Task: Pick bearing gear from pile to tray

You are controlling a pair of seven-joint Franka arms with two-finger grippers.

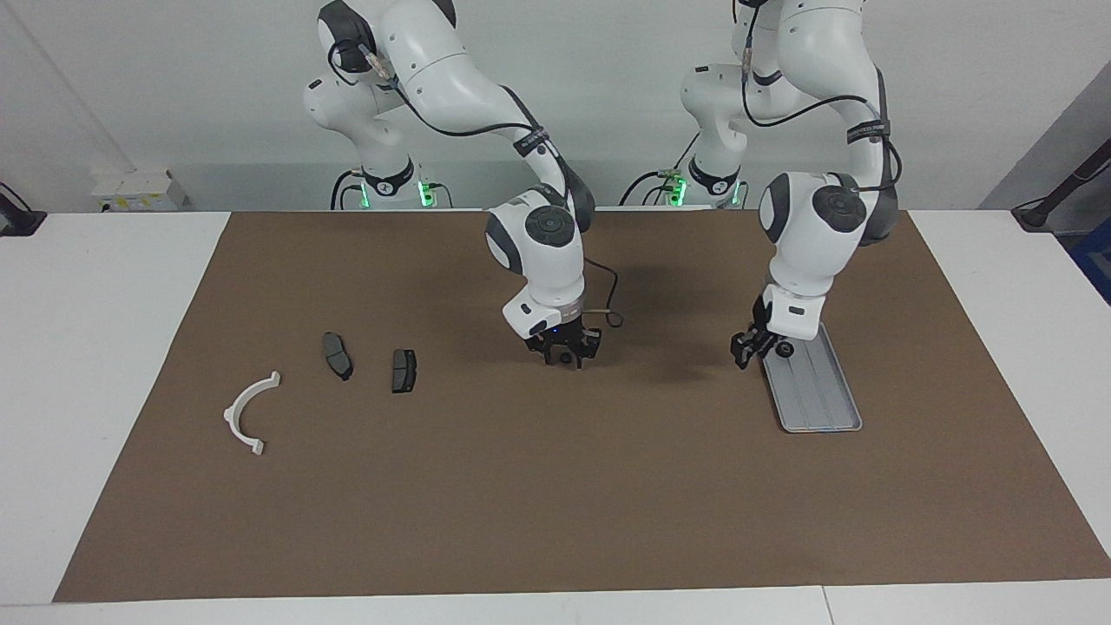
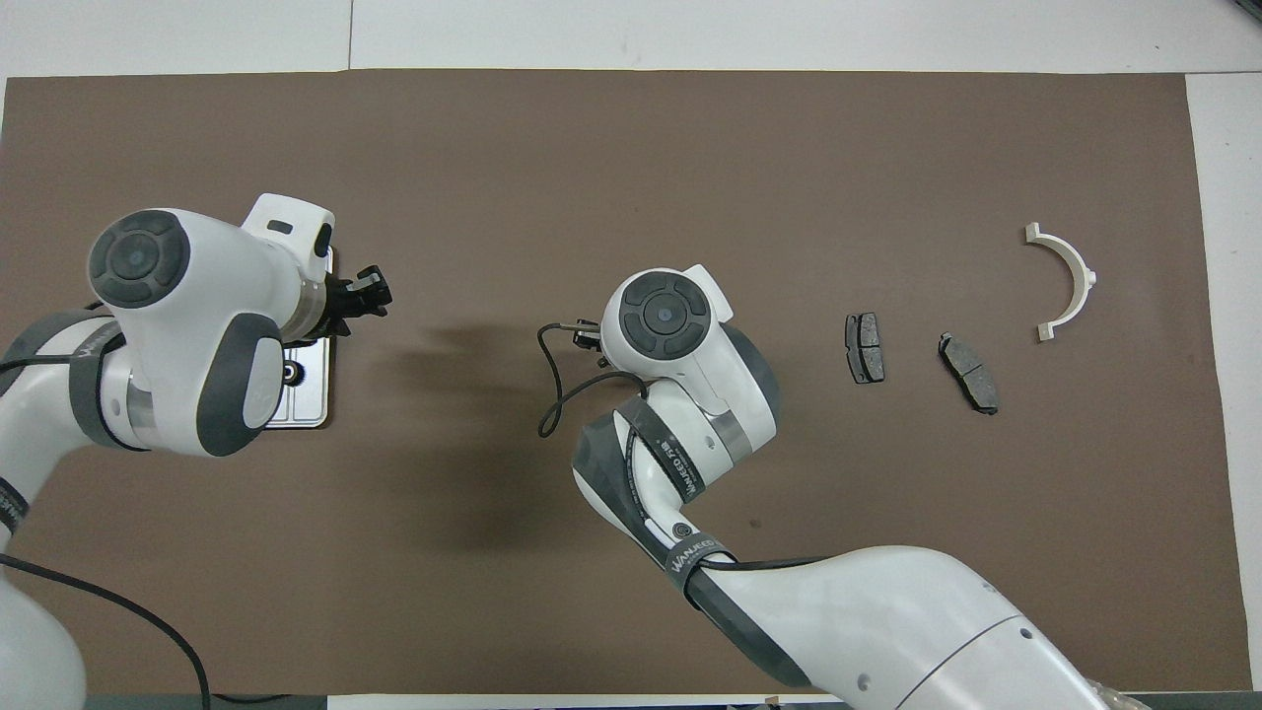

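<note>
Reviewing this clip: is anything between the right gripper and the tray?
Nothing lies on the mat between them. The right gripper is over the mat's middle. The left gripper hangs over the tray edge on that side, in the direct path. The brake pads lie toward the right arm's end.
</note>
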